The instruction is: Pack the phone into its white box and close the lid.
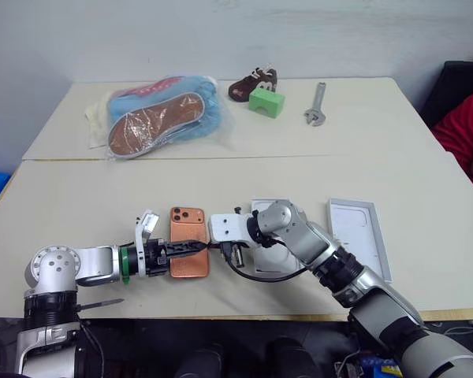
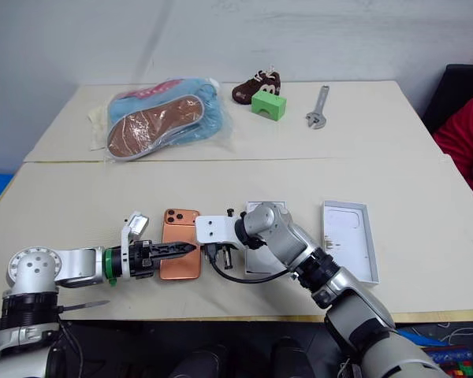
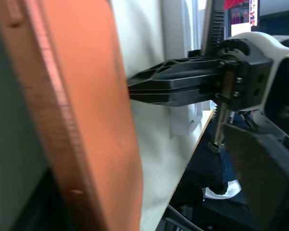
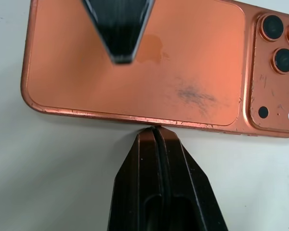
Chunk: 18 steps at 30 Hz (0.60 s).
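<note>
the flat orange smartphone (image 1: 189,242) is lying back-up on the pale beige table (image 1: 79,205) near its front edge, its three dark camera lenses sitting in a raised orange corner square at the end away from the robot. the left gripper (image 1: 195,248) is reaching in from the left, and one of its black fingers (image 1: 181,249) is lying across the phone's back; in the left wrist view the phone's orange edge is standing close against the camera, but these fingers are parted, not actually pinching the phone. the right gripper (image 4: 155,129) is coming in from the other side with its two black fingers pressed flat together, holding nothing, and their joined tip is sitting right at the phone's long edge, as the right wrist view is showing. a shallow white rectangular tray (image 1: 268,250) is lying just beside the phone on the right, largely covered by the right arm, so its inside cannot be made out. farther right, well apart from the phone, another shallow white rectangular piece (image 1: 361,236) is lying open side up with a pale inside. across the seam, on the far table, a blue slipper in a clear plastic bag (image 1: 162,116), a small brown shoe (image 1: 252,82), a green block (image 1: 266,101) touching the shoe, and a grey metal wrench (image 1: 316,105) are resting. a person's red sleeve (image 1: 467,130) is showing at the right edge.
</note>
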Each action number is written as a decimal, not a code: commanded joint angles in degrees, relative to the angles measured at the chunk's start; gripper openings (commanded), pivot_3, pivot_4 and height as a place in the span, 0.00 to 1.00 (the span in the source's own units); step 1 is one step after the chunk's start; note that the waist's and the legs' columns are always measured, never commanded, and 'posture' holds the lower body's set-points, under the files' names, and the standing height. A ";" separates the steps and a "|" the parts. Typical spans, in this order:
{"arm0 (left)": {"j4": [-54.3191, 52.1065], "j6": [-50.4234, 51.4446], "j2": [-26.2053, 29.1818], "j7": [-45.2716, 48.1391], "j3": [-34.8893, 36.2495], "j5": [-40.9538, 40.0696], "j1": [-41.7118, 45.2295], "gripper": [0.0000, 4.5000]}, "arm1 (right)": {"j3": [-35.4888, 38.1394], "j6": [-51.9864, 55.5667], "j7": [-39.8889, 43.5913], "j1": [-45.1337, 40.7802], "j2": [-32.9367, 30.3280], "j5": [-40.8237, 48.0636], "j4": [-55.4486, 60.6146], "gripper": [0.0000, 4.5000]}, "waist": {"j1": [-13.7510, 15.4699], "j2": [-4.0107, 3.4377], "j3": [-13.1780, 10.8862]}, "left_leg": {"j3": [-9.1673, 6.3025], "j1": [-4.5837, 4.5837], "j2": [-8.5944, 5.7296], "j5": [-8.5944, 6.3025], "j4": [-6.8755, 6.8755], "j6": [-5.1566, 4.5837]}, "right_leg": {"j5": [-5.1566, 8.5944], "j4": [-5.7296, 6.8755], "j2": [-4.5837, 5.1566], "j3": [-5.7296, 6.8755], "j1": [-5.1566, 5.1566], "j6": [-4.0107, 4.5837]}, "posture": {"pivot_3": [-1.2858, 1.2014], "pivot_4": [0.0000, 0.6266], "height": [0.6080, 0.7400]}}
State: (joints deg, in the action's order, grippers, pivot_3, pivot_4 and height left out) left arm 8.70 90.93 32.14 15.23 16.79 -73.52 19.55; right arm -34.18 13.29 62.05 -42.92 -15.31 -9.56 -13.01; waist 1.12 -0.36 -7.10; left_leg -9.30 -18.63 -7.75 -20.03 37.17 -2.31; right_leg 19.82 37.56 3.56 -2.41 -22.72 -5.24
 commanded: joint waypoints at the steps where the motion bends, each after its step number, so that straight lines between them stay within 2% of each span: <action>1: 0.46 1.57 2.77 -0.05 -0.22 -4.27 -1.12 0.54 | 3.59 0.27 2.41 2.16 -1.88 4.29 6.21 0.00 | -0.20 0.17 -0.05 | 0.00 -0.20 0.01 0.00 0.03 0.00 | 0.00 0.03 0.00 0.03 -0.19 0.00 | 0.52 0.24 1.00; 3: -0.27 1.57 3.70 0.33 0.10 -5.81 -1.45 0.39 | 6.34 3.04 3.97 3.53 -2.35 8.62 11.42 0.00 | -1.01 0.33 -0.18 | 0.01 -0.75 0.00 0.01 0.19 0.03 | -0.01 0.27 0.01 0.04 -0.79 0.00 | 0.52 0.24 1.00; 8: -2.29 1.57 3.43 -0.56 -0.06 -9.34 -0.31 0.04 | 15.16 11.67 2.69 5.33 -6.66 15.14 22.86 0.00 | -1.53 0.40 -0.40 | -0.04 -0.92 -0.06 -0.02 0.11 0.08 | -0.01 0.16 0.08 0.43 -0.85 0.01 | 0.52 0.24 1.00; 11: -3.62 1.57 2.65 -1.03 -0.87 -15.59 2.61 0.02 | 23.76 19.22 3.52 8.64 -13.97 20.71 31.32 0.00 | -0.86 0.61 -0.91 | -0.08 -1.03 -0.06 -0.05 0.32 0.12 | -0.01 -0.03 0.07 0.48 -0.89 0.01 | 0.52 0.24 1.00; 12: -3.80 1.26 1.55 -1.69 -1.91 -17.64 4.54 0.02 | 28.88 23.05 4.71 11.35 -18.12 24.03 34.85 0.04 | -0.34 0.65 -1.02 | -0.15 -1.19 -0.07 -0.05 0.48 0.13 | -0.01 -0.08 0.05 0.46 -0.92 0.01 | 0.52 0.24 1.00; 15: -2.83 -0.11 -1.28 -4.79 -4.93 -19.13 8.47 0.02 | 37.71 29.44 5.59 17.92 -26.48 30.01 41.48 0.16 | 0.69 0.77 -1.39 | -0.41 -1.77 -0.16 -0.08 0.97 0.14 | -0.02 -0.12 0.03 0.42 -1.17 0.00 | 0.52 0.24 1.00; 18: 0.09 -1.04 -4.85 -7.37 -8.15 -19.23 12.20 0.02 | 43.36 31.70 4.06 24.15 -30.71 32.36 45.46 0.39 | 0.39 0.83 -1.43 | -0.36 -1.74 -0.18 -0.10 0.89 0.11 | -0.02 -0.16 0.04 0.39 -1.11 -0.01 | 0.52 0.24 1.00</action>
State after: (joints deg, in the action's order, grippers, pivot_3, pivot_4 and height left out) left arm 8.48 90.45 28.55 8.47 10.00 -90.53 30.31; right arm 6.03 43.63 66.78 -20.12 -44.93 20.60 28.92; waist 1.50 0.47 -8.53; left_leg -9.67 -20.38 -7.92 -20.13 38.04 -2.19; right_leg 19.78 37.32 3.58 -2.02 -23.82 -5.28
